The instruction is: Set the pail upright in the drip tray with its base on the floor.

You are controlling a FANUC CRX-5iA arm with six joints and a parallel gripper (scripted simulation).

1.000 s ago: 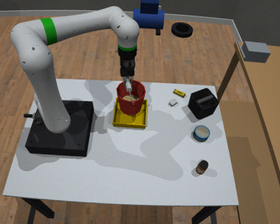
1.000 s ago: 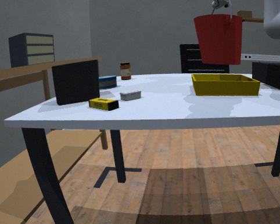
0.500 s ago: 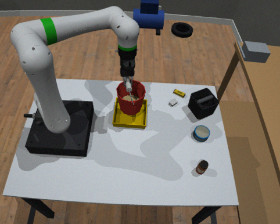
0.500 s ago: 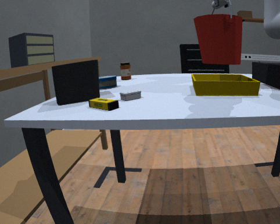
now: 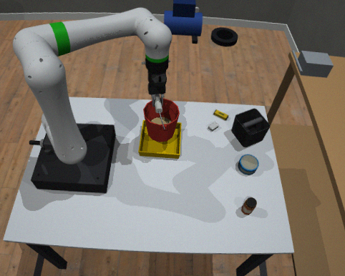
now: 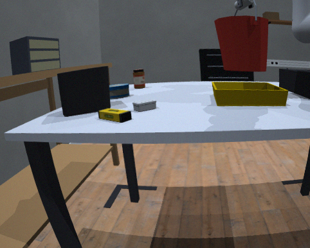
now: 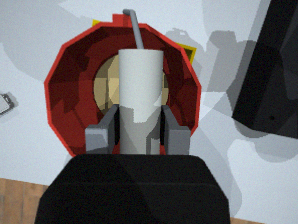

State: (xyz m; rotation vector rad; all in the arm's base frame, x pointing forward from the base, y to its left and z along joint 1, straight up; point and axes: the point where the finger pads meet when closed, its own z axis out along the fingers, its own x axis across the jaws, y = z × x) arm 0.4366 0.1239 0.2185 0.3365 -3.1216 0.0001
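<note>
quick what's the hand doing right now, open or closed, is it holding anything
Hand: closed on the white grip of the pail, holding it above the tray.

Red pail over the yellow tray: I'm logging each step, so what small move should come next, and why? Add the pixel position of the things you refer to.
Probably ease the pail (image 5: pixel 162 130) (image 6: pixel 244 45) (image 7: pixel 62 95) straight down, grip kept: the gripper (image 5: pixel 158 101) (image 6: pixel 245 4) (image 7: pixel 140 117) holds its handle, and its base hangs upright above the rim of the tray (image 5: pixel 159 155) (image 6: pixel 251 97).
</note>
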